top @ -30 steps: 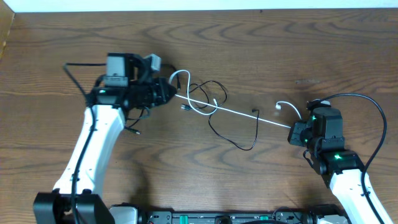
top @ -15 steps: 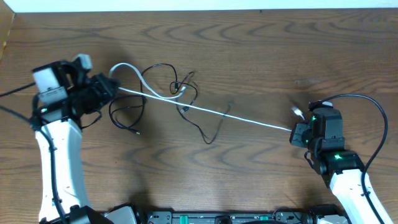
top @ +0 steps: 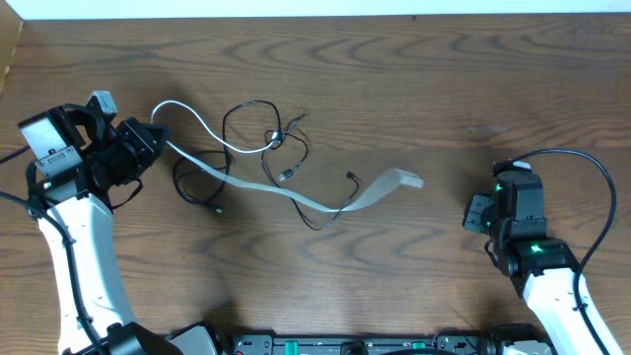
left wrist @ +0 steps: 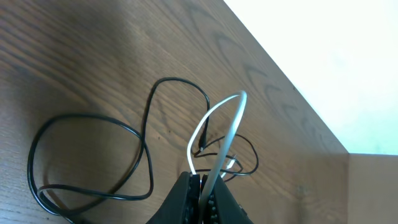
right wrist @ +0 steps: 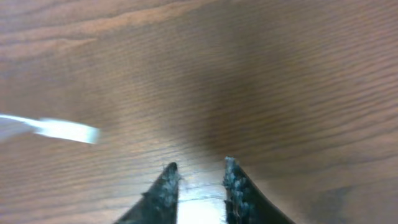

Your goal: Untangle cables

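Now grips the white cable (top: 306, 204) in clenched left jaws, far left, to draw it from the black cable's (left wrist: 177, 79) loops; right jaws parted, empty.

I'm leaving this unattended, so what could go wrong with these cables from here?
The left claw grips the white cable, and the black cable tangles with it at the snarl: pulling could tighten that or drag both along. The right claw is open and empty, so nothing anchors the white cable's far end.
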Motion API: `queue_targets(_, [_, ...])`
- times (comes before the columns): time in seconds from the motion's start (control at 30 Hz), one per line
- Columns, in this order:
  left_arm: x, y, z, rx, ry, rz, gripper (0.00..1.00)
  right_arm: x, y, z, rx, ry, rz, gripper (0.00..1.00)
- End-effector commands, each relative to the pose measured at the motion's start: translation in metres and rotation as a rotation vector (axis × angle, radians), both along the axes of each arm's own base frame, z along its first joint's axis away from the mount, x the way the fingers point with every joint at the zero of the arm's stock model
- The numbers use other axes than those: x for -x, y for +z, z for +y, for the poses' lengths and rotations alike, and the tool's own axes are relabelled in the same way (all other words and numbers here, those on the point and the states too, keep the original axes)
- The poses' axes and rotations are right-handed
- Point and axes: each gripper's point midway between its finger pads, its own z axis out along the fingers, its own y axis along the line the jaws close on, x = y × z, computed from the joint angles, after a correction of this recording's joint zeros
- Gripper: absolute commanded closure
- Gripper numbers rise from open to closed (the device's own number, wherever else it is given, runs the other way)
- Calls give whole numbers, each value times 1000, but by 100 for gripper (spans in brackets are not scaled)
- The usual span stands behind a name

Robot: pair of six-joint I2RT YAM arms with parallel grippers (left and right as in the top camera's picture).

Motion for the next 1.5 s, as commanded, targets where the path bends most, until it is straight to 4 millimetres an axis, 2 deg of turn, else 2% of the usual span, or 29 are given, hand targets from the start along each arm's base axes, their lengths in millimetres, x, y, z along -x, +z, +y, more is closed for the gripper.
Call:
queue_targets(0.0, [0, 14, -7, 35, -32, -43, 92, 0, -1, -5, 10, -25, 3, 72])
queue_targets(0.17, [0, 15, -17, 55, -65, -44, 93, -1, -1, -4, 5, -21, -1, 65])
queue_targets(0.27, [-1, 14, -36, 57, -116, -41, 93, -1, 0, 0, -9, -9, -3, 58])
queue_targets(0.4, [-2, 14, -78, 59, -231, -38, 93, -2, 0, 1, -18, -3, -3, 53])
queue_targets(0.47, [-1, 14, -104, 58, -306, -35, 93, -2, 0, 1, -18, -3, -4, 52])
queue_targets(0.5, [3, 13, -129, 54, -376, -33, 92, -2, 0, 1, -18, -3, -3, 52])
queue_targets(0.63, [14, 14, -181, 53, -526, -39, 93, -2, 0, 3, -25, 3, -4, 50])
queue_targets(0.7, [19, 16, -200, 50, -582, -54, 93, -5, 2, 11, -60, 30, -20, 44])
queue_targets(0.77, [24, 24, -230, 51, -665, -101, 93, -15, 16, 45, -208, 159, -80, 29])
queue_targets(0.8, [25, 28, -238, 56, -692, -122, 92, -16, 20, 55, -248, 204, -95, 26])
queue_targets(0.87, [31, 44, -264, 94, -777, -201, 93, -17, 41, 89, -355, 404, -167, 21])
queue_targets(0.97, [33, 77, -294, 186, -835, -310, 93, -12, 66, 120, -441, 611, -258, 20])
queue_targets(1.13, [29, 121, -315, 274, -840, -450, 93, -3, 79, 141, -454, 766, -311, 16])
queue_targets(1.17, [30, 136, -322, 310, -843, -494, 93, 1, 85, 152, -448, 835, -345, 12])
queue_targets(1.27, [37, 162, -333, 380, -856, -558, 93, 2, 105, 172, -427, 936, -450, 4])
queue_targets(1.47, [53, 200, -347, 452, -902, -690, 93, 4, 135, 194, -405, 1039, -602, 1])
